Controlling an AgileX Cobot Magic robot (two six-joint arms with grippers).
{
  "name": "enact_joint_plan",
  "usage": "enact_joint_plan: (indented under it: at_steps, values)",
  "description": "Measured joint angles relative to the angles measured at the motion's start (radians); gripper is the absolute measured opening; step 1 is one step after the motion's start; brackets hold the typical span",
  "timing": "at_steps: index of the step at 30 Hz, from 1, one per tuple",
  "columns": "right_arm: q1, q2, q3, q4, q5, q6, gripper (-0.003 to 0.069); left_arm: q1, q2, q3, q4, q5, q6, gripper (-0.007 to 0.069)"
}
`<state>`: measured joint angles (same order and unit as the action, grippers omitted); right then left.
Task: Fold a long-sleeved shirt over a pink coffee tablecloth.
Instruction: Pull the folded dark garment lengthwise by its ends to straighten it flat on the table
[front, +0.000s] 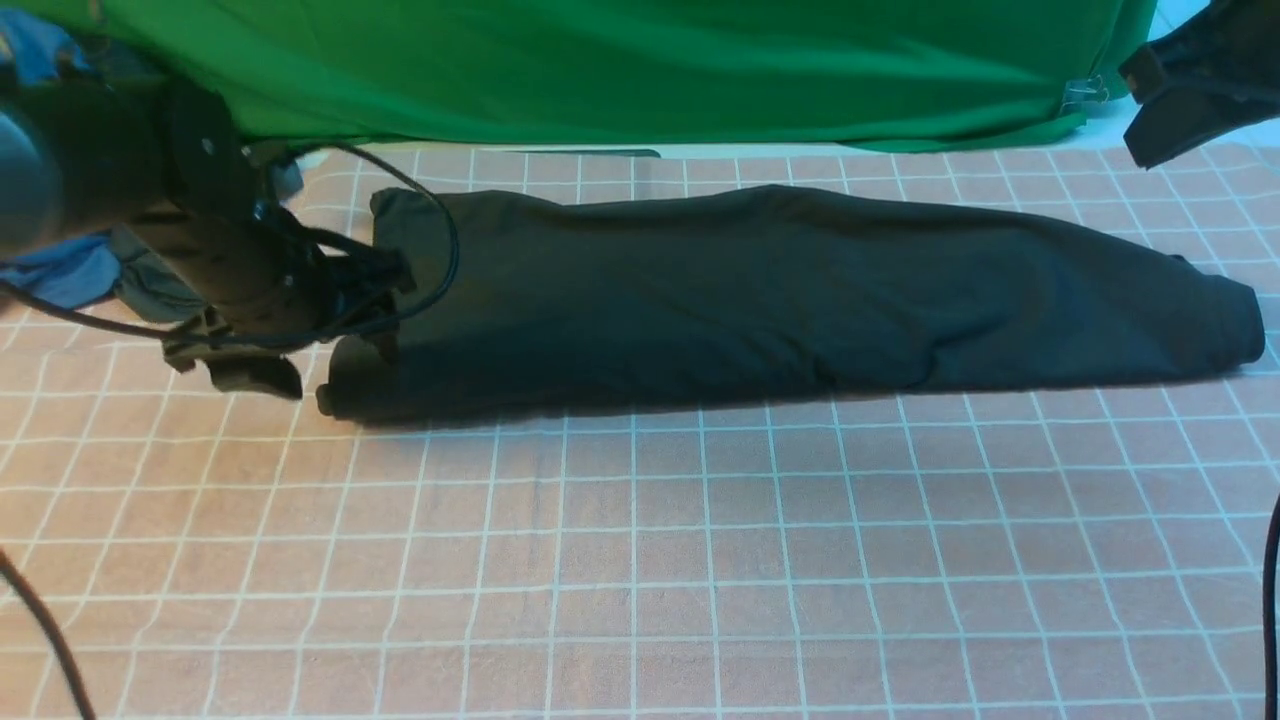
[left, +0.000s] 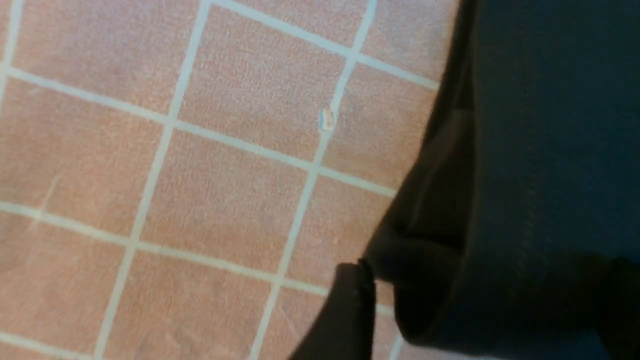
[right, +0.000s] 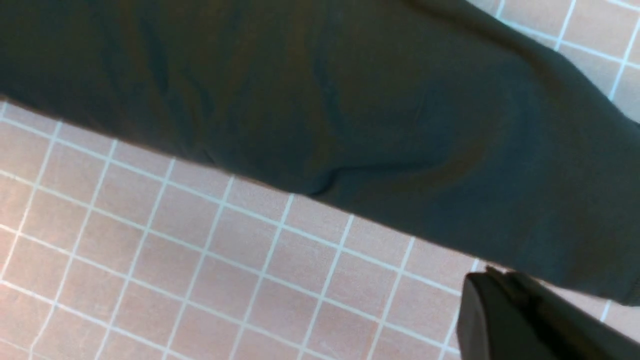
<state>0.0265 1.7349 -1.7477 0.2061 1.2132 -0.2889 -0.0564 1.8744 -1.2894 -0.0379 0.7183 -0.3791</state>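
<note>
The black long-sleeved shirt (front: 780, 290) lies folded into a long band across the far half of the pink coffee tablecloth (front: 640, 560). My left gripper (front: 330, 370) is low at the band's left end. In the left wrist view its jaws stand wide apart, open, one dark finger (left: 350, 310) over the pink cloth and the shirt's rolled edge (left: 430, 280) lying between them. My right gripper (front: 1160, 130) hangs raised at the far right, above the shirt's right end. Its fingertips (right: 495, 280) are pressed together, shut on nothing, with the shirt (right: 320, 90) below.
A bright green cloth (front: 640, 70) hangs along the back edge. Blue and grey fabric (front: 70, 275) is bunched at the far left behind my left arm. Dark cables run at the near left (front: 40, 630) and near right (front: 1270, 600).
</note>
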Motion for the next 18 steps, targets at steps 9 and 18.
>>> enact_joint_plan:
  at_steps: [9, 18]
  values:
    - [0.0, 0.0, 0.0, 0.0, -0.003, 0.0, 0.0045, 0.0, 0.071, 0.0, -0.076, -0.019, 0.08, 0.0489]
    - [-0.029, 0.0, 0.0, -0.136, -0.004, 0.074, 0.0045, -0.002, 0.048, -0.001, -0.066, 0.043, 0.126, 0.0196]
